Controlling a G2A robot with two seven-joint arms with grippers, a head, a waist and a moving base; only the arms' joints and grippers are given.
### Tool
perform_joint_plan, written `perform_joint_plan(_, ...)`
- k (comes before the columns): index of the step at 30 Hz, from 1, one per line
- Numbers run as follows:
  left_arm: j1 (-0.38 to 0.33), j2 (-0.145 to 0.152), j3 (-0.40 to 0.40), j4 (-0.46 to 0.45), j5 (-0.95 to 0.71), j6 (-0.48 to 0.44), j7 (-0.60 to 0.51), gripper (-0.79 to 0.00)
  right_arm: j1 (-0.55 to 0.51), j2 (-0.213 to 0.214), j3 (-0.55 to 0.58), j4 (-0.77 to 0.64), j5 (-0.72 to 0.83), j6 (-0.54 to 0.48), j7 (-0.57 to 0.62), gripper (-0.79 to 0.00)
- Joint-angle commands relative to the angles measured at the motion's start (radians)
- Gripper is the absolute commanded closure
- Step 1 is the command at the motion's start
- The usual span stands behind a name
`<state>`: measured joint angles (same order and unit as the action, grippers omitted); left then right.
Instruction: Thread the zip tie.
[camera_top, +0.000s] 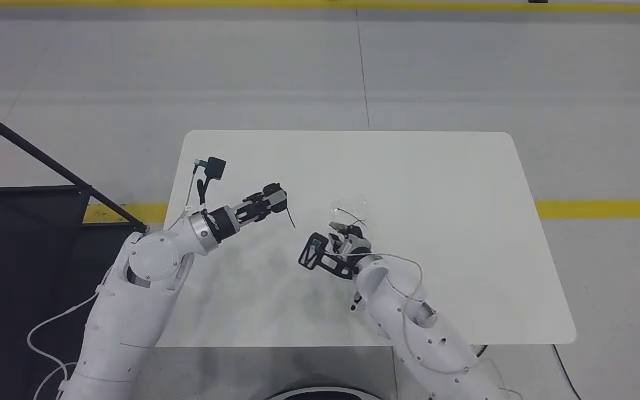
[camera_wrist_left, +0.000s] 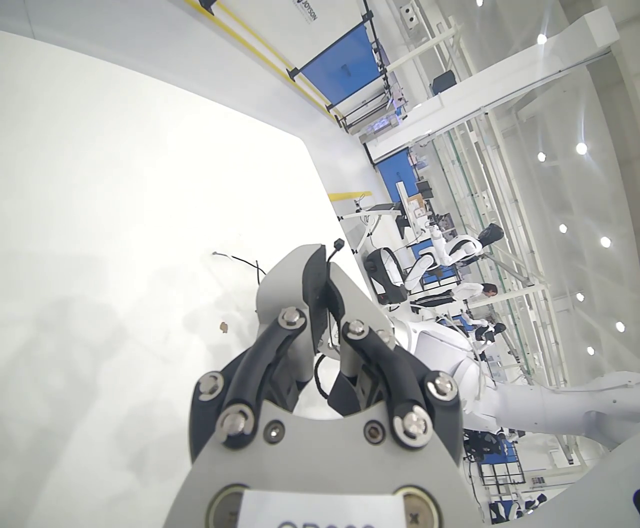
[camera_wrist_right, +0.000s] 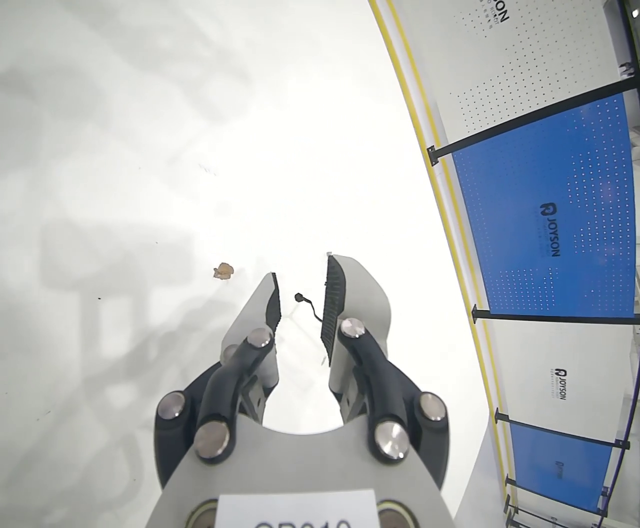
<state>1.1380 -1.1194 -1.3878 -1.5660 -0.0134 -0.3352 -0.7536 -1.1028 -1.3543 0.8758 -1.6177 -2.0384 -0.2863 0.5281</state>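
One zip tie, apparently, in left claw — right claw partly open

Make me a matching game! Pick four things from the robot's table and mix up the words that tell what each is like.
Things:
1. left gripper
2. right gripper
3. speck
4. table

What it is like:
A. white
B. open
C. brown
D. shut on the zip tie

Pairs: 1-D, 2-B, 3-C, 4-A
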Motion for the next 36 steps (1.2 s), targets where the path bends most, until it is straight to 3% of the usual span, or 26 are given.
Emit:
perform_joint_plan(1,0.0,0.0,0.0,0.0,0.0,0.0,0.0,0.0,0.003,-0.003,0.0,0.004,-0.001,0.001,0.01,-0.228)
perform_joint_plan(10,0.0,0.0,0.0,0.0,0.0,0.0,0.0,0.0,0.011,-0.014,0.0,0.015,-0.005,0.005,0.032,-0.194)
perform_joint_plan(16,0.0,0.0,0.0,0.0,0.0,0.0,0.0,0.0,0.012,-0.019,0.005,0.018,-0.002,-0.002,0.03,0.0)
perform_joint_plan(25,0.0,0.0,0.0,0.0,0.0,0.0,0.0,0.0,0.007,-0.024,0.017,0.005,-0.009,-0.006,0.018,0.0)
perform_joint_plan(27,0.0,0.0,0.0,0.0,0.0,0.0,0.0,0.0,-0.001,-0.024,0.018,-0.004,-0.015,-0.006,0.018,-0.163)
perform_joint_plan(29,0.0,0.0,0.0,0.0,0.0,0.0,0.0,0.0,-0.009,-0.024,0.019,-0.011,-0.022,-0.007,0.017,-0.219)
perform_joint_plan(36,0.0,0.0,0.0,0.0,0.0,0.0,0.0,0.0,-0.026,-0.026,0.02,-0.012,-0.044,-0.007,0.011,-0.277)
